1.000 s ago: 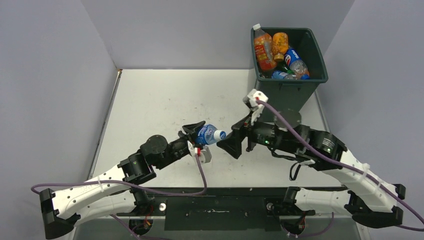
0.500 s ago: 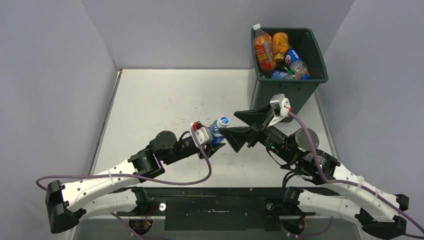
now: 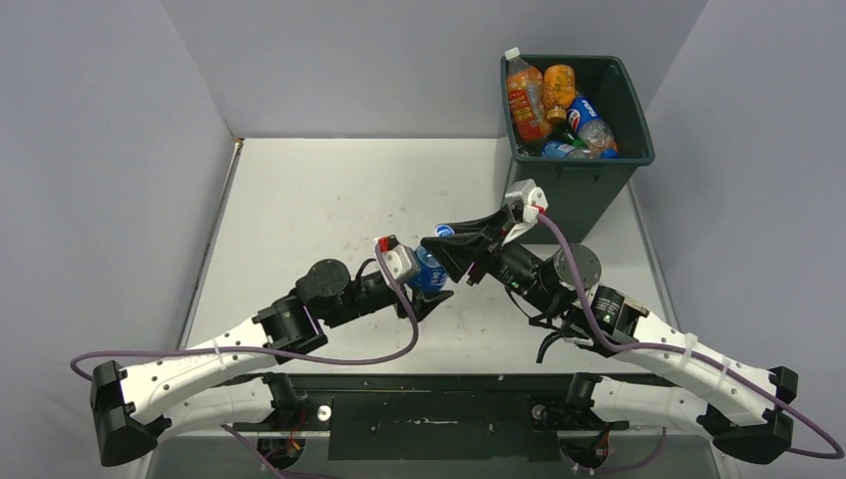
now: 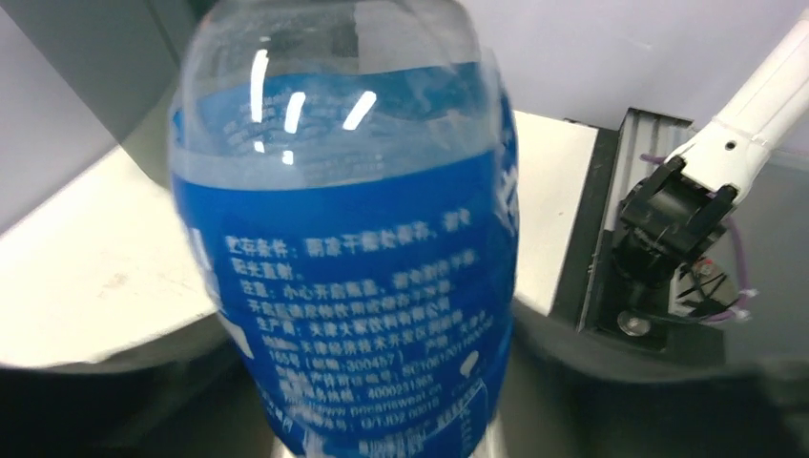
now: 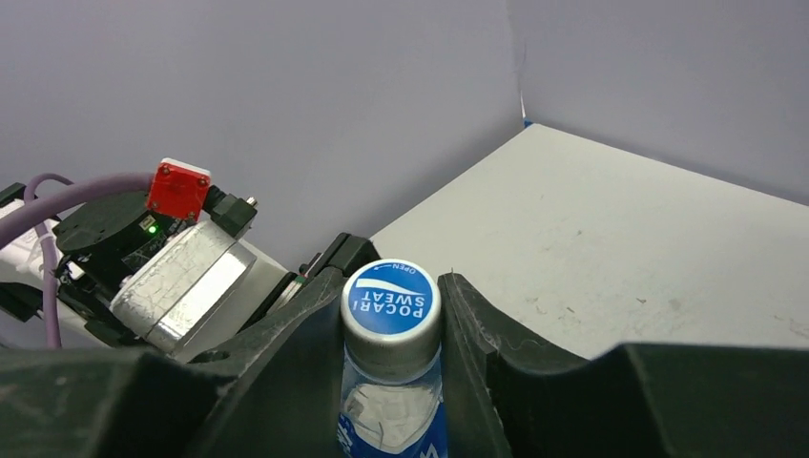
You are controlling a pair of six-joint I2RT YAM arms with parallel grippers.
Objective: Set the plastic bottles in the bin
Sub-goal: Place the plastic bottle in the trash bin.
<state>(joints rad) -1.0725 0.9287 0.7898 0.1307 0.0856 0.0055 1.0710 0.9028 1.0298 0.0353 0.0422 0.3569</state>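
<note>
Two-handed handover, it seems: the left gripper (image 3: 429, 283) clamps the blue-labelled bottle (image 3: 430, 267) above the table (image 3: 299, 200), the right gripper (image 3: 446, 242) is pinched shut at its cap (image 5: 390, 298), so the left must likely release before the bin (image 3: 574, 192).

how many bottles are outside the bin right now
1. The blue-labelled bottle is held over the table: the left gripper grips its body, the right gripper pinches its cap. All other visible bottles lie in the bin; the arms may hide more.
</note>
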